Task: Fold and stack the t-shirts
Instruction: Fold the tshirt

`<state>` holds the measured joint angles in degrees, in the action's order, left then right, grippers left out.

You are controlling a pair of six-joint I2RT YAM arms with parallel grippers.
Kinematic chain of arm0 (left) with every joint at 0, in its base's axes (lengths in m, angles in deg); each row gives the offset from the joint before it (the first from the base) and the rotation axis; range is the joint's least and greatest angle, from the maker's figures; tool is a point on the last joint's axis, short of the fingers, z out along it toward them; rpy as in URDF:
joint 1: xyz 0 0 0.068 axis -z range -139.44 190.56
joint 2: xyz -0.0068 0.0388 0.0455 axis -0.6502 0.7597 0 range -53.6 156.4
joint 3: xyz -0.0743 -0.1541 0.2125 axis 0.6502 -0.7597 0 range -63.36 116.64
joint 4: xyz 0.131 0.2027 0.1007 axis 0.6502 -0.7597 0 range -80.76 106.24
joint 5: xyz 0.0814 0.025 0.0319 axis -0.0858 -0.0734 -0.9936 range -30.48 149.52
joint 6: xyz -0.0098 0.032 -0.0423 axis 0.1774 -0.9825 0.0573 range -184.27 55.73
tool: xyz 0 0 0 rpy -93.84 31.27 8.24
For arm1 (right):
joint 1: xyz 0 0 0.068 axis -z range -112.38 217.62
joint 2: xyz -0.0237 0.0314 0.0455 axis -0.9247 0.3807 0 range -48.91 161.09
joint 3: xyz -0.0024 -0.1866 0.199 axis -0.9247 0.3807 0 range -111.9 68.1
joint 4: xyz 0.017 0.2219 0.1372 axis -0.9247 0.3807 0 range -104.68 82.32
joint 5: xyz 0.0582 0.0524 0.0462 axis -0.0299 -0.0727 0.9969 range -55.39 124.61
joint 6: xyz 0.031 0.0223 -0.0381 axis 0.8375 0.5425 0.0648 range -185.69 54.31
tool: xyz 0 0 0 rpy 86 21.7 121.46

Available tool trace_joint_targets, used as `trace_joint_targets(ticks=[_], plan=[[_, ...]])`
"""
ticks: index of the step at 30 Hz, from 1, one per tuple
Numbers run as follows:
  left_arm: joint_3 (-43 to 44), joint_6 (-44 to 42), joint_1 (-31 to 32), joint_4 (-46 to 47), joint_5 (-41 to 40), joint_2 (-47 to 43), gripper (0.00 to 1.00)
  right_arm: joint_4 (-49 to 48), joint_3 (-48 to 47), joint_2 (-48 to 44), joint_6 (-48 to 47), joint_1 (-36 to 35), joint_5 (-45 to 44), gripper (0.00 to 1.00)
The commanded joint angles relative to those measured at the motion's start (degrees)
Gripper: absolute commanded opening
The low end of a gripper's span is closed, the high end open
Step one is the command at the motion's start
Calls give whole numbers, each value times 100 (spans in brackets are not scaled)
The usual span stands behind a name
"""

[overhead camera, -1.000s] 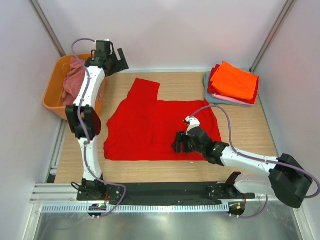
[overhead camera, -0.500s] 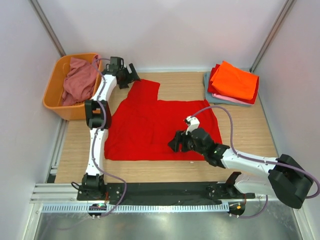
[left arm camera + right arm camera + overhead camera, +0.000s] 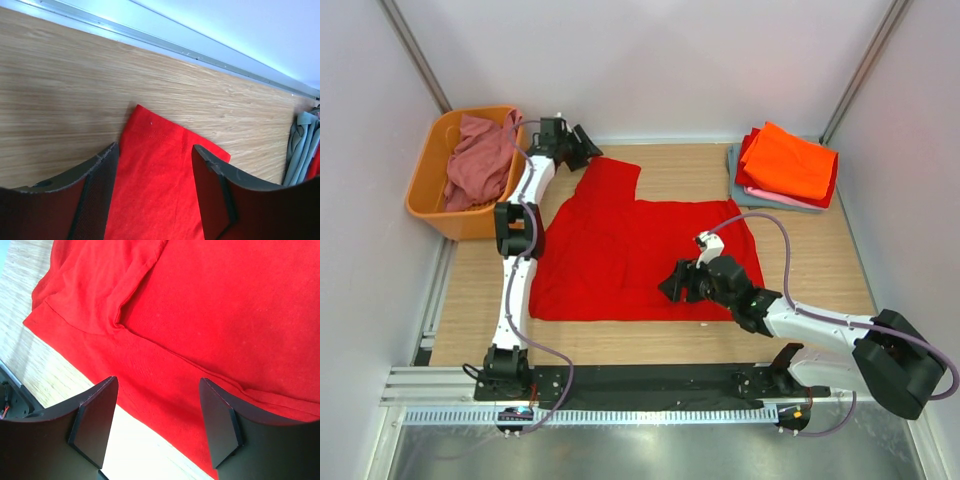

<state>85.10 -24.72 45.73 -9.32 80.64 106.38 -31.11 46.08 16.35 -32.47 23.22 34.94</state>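
Note:
A large bright red t-shirt (image 3: 630, 250) lies spread flat on the wooden table. My left gripper (image 3: 590, 148) hangs over its far sleeve (image 3: 160, 185), jaws open on either side of the cloth, which lies flat between them. My right gripper (image 3: 673, 285) hovers open just above the shirt's near hem (image 3: 165, 405), holding nothing. Folded t-shirts are stacked at the back right, an orange one (image 3: 788, 160) on top and a grey-blue one (image 3: 736, 170) at the bottom. A dusty rose shirt (image 3: 475, 160) lies crumpled in the basket.
The orange plastic basket (image 3: 450, 222) stands at the back left, close beside my left arm. A metal rail (image 3: 150, 40) runs along the table's far edge by the white wall. The grey-blue shirt's edge (image 3: 300, 145) shows at the right of the left wrist view.
My left arm swung from beside the basket over to the red shirt's far sleeve, and its jaws have narrowed. My right gripper edged slightly over the near hem.

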Motion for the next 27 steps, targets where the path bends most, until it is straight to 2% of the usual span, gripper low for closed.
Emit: trace_joint_targets(ticks=[1, 7, 18, 21, 24, 25, 27], plan=[[60, 70, 37, 68, 260, 297, 61, -397, 31, -83, 71, 54, 115, 72], [60, 114, 89, 192, 313, 341, 52, -440, 57, -74, 106, 133, 186, 72], [-186, -44, 230, 218, 498, 376, 59, -563, 128, -74, 168, 274, 361, 73], [-230, -105, 274, 236, 436, 376, 50, -590, 145, -92, 186, 327, 406, 72], [-248, -62, 274, 323, 393, 367, 38, -599, 154, -101, 203, 353, 432, 72], [-248, -27, 274, 332, 384, 367, 25, -607, 172, -101, 212, 353, 449, 72], [-248, -18, 274, 385, 419, 376, 10, -634, 189, -109, 221, 371, 450, 73]])
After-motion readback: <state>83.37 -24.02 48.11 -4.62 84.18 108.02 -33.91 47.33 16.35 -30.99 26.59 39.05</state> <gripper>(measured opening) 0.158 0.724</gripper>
